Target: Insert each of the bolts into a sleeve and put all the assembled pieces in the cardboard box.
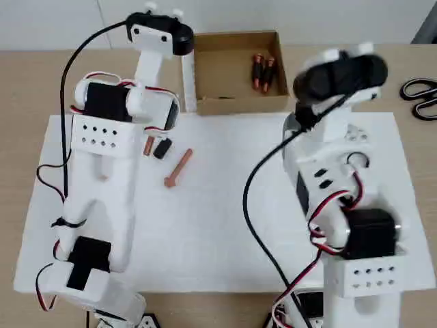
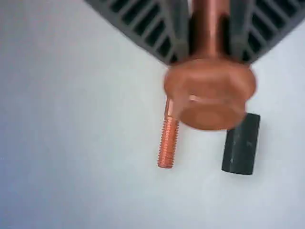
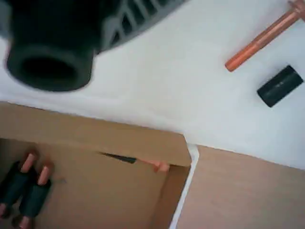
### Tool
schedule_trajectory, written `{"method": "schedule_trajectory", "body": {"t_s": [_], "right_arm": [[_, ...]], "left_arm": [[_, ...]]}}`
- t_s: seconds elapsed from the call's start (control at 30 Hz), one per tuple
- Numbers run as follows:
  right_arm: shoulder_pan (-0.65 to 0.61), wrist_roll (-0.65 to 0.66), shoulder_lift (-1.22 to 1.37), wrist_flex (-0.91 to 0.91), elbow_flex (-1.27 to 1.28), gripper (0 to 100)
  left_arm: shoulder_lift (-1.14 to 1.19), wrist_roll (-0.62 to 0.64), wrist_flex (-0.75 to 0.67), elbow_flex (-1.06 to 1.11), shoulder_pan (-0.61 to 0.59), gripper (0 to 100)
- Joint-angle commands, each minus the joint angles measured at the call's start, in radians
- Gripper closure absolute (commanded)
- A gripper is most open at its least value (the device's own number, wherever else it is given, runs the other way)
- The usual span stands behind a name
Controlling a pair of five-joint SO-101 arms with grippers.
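The left gripper (image 2: 209, 33) is clenched on the shank of the held bolt (image 2: 209, 93), whose flanged head faces the wrist camera; beyond it, on the white sheet (image 2: 71, 143), lie the loose sleeve (image 2: 241, 143) and, near it and parallel, the threaded end of the loose bolt (image 2: 167, 143); in the high view both rest left of centre, the loose bolt (image 1: 179, 168) slanting to the right of the loose sleeve (image 1: 162, 148). The right gripper (image 3: 81, 24) grasps the held sleeve (image 3: 50, 62), its bore toward the camera, above the white sheet next to the wall of the cardboard box (image 3: 95, 138); two assembled pieces (image 3: 26, 186) lie side by side inside; the cardboard box stands at the upper centre of the high view, scissors (image 1: 420, 96) at the right edge on the table (image 1: 20, 82).
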Motion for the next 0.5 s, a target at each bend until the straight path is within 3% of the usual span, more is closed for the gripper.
{"method": "schedule_trajectory", "body": {"t_s": [0.0, 0.17, 0.37, 0.47], "right_arm": [[0.012, 0.009, -0.094, -0.285, 0.305, 99.5], [0.054, 0.063, -0.166, -0.495, 0.465, 99.5], [0.031, -0.063, -0.229, -0.616, 0.592, 99.5], [0.024, -0.052, -0.298, -0.631, 0.663, 99.5]], "left_arm": [[-0.057, 0.011, -0.026, -0.002, -0.002, 99], [-0.051, 0.011, -0.026, -0.001, -0.002, 99], [-0.055, -0.021, -0.026, 0.059, 0.005, 99], [-0.057, -0.021, -0.026, 0.062, -0.002, 99]]}}
